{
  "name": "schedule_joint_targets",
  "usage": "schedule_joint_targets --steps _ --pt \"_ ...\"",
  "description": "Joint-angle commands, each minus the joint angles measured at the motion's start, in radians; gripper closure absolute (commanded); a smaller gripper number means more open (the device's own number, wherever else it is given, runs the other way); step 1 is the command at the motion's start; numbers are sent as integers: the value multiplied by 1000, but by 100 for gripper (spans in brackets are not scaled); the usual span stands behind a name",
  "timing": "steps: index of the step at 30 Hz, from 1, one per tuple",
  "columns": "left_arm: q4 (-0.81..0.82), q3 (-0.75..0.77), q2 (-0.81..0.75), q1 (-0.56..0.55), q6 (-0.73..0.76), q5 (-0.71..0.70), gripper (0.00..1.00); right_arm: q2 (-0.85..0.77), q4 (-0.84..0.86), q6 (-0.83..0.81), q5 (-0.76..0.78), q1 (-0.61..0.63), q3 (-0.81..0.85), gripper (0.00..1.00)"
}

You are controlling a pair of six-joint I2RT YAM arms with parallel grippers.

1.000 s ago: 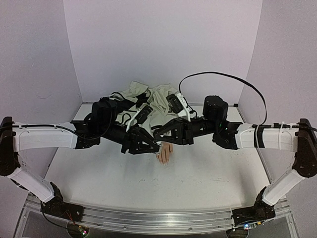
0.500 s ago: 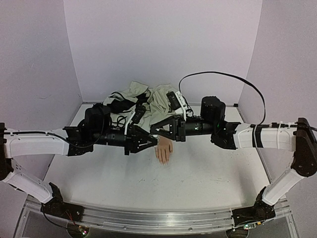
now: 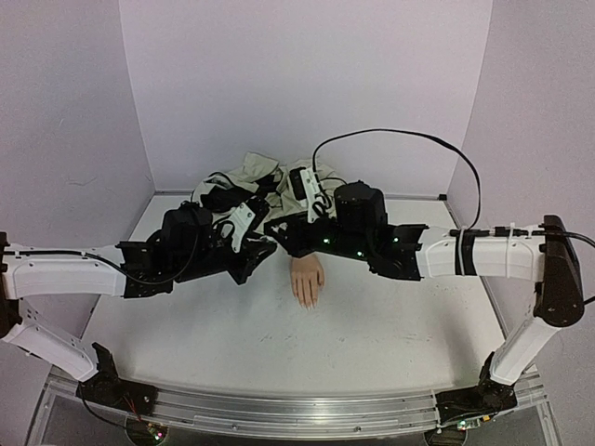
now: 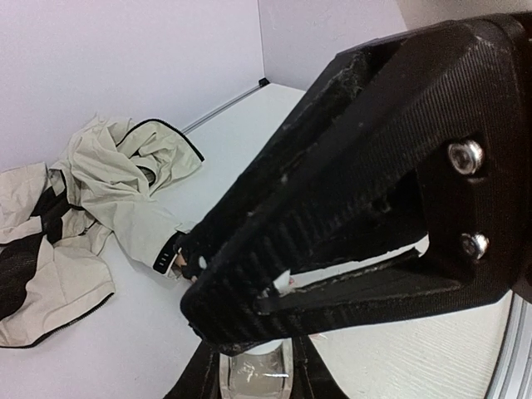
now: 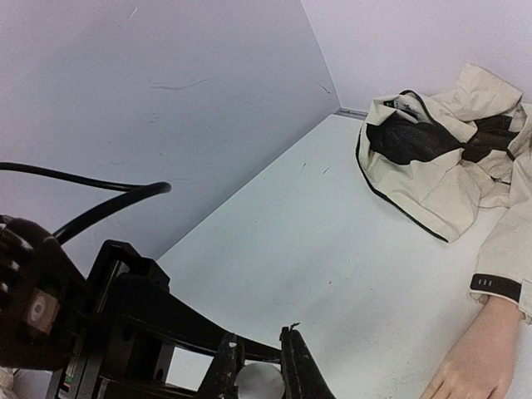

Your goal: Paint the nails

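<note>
The left gripper point(image 3: 262, 249), at 10 o'clock of the mannequin hand point(image 3: 307, 279) on the tabletop point(image 3: 390, 325), clamps a small whitish bottle point(image 4: 253, 376), while whether the right gripper point(image 5: 258, 370) grips anything is impossible to tell.

Pale lilac walls point(image 3: 307, 74) on 3 sides; white scuffed tabletop point(image 3: 307, 344); aluminium rail point(image 3: 297, 409) along near edge.

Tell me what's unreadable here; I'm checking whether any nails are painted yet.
Nails: too small in the top view; cut off by the right wrist view's bottom edge; hidden behind the right gripper in the left wrist view.
Right gripper: the round white thing between its fingertips is cut off below, so grip unclear.
</note>
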Motion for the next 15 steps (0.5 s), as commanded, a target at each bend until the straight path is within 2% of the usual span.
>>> schedule_joint_targets --steps 1,5,9,12,15 --pt "18 25 -37 30 2 1 100 -18 -6 -26 -18 19 48 100" --pt "17 12 -48 29 -10 99 100 -85 -4 -59 -107 -12 21 70" --pt "17 5 -61 31 -27 212 100 -163 41 -64 -356 -69 -42 46" --pt "19 12 -69 31 -29 339 100 -226 43 -73 -431 -88 -96 35" --pt "21 28 -69 31 -23 502 100 -268 40 -58 -492 -121 -133 33"
